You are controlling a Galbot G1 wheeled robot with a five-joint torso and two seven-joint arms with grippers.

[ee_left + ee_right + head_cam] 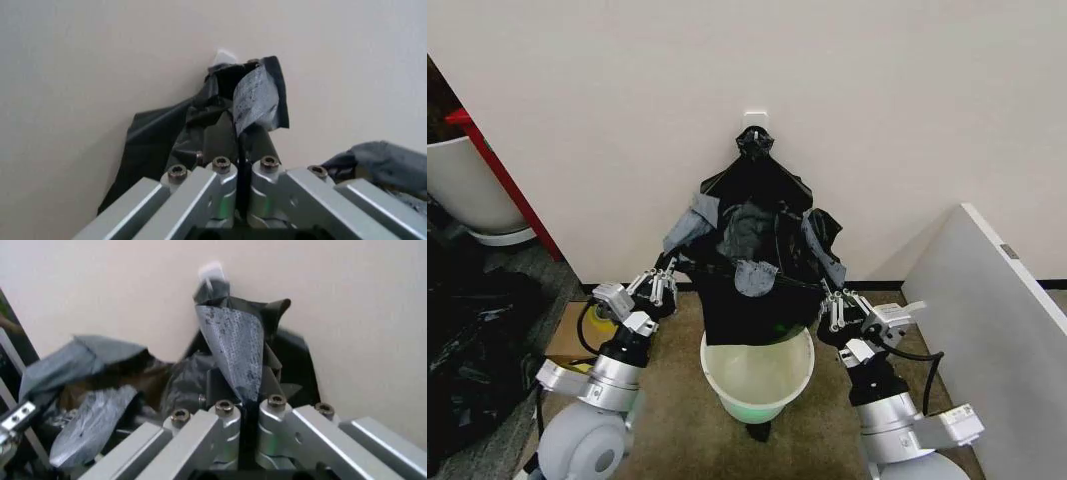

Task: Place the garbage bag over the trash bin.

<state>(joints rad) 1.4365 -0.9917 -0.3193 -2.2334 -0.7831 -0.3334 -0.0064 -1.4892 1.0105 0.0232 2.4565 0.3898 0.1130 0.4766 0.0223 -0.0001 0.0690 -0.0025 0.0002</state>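
Observation:
The garbage bag (752, 300), black and wrinkly, hangs stretched between my two grippers with its mouth spread just above the trash bin (757, 385), a round white bin on the floor between my arms. The bag's lower part dips over the bin's far rim. My left gripper (664, 287) is shut on the bag's left edge. My right gripper (830, 308) is shut on its right edge. In the left wrist view the left gripper (241, 167) pinches a strip of the bag (257, 100). In the right wrist view the right gripper (247, 407) clamps a flap of the bag (237, 350).
A knotted black bag bundle (757, 185) hangs from a white wall hook (755, 122) right behind the bag. A white tub with a red edge (462, 185) and black plastic sheeting (467, 340) lie left. A cardboard box (567, 345) sits by my left arm. A white panel (997, 320) stands right.

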